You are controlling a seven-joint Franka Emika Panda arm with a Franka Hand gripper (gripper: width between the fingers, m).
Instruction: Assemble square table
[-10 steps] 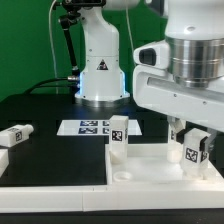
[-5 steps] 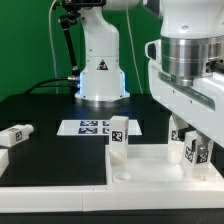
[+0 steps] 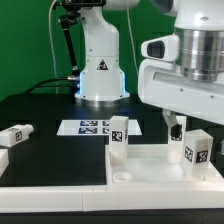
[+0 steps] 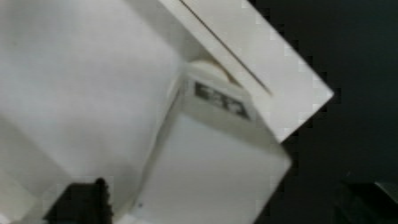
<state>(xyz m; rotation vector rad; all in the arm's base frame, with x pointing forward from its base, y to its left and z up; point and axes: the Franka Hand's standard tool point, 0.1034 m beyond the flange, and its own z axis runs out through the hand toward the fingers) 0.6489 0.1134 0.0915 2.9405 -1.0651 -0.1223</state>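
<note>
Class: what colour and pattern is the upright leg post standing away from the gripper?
Leg post: white with a black-and-white tag; exterior view.

The arm (image 3: 195, 70) points straight down, its fingers (image 4: 84, 198) spread wide apart.

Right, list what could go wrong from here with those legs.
1. The jaws hang close at the upright leg post on the square panel; whether they grip it is unclear, so a sideways pull might tip it or leave it unseated.
2. The second upright leg post stands at the panel's edge; a low sweep toward the exterior view's left could knock it over.
</note>
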